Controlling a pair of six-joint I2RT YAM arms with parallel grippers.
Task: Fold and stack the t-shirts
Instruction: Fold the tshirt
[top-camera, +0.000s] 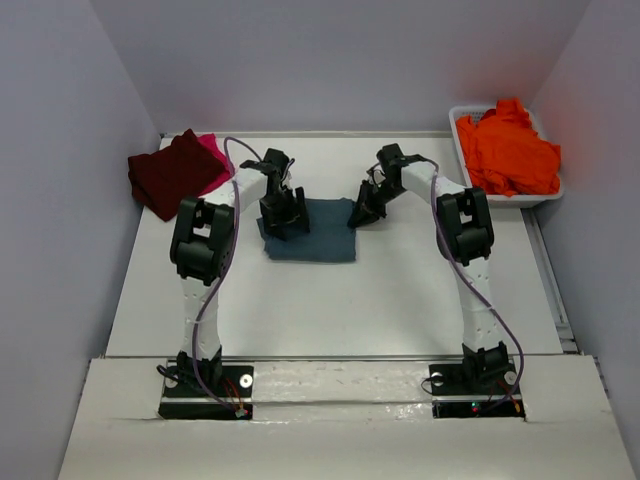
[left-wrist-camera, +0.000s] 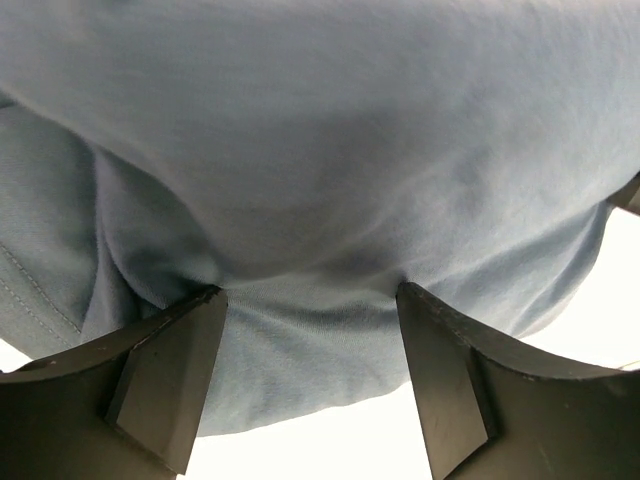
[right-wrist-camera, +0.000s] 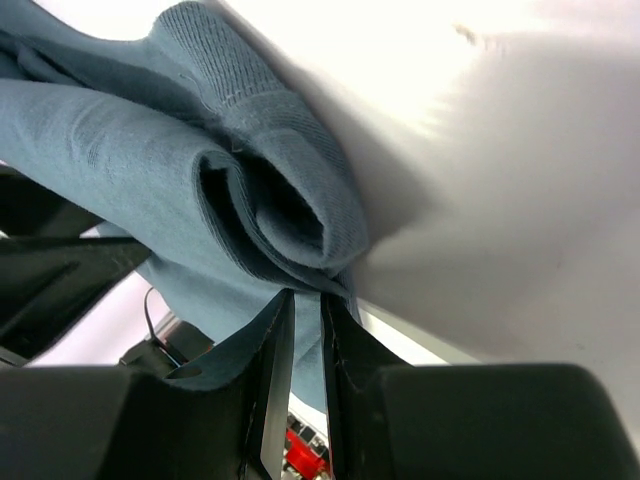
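**Task status.** The maroon t-shirt (top-camera: 170, 172) lies on top of the pink t-shirt (top-camera: 212, 150) at the far left corner of the table (top-camera: 400, 300). I judge this pair folded and stacked. The teal-blue t-shirt (top-camera: 312, 243) lies at table centre as a compact rectangle, apparently near the end of its folding, and is not yet on the stack. The orange cloth (top-camera: 507, 152) is heaped in the white tub (top-camera: 455, 115) at the far right, unfolded; that work remains.

**Pincer state.**
- My left pincer (left-wrist-camera: 310, 305) stands with its jaws wide apart over the left edge of the teal-blue t-shirt. Cloth fills the gap, but nothing is clamped.
- My right pincer (right-wrist-camera: 307, 330) is at the shirt's right edge. Its jaws are nearly together, pinching the rolled hem (only a thin slit shows).

**Count.**
- Teal-blue: one.
- Maroon: one.
- Pink: one.
- Orange: probably more than one garment, but the heap is too crumpled to separate.
- Tubs: one.
- Pincers: two.
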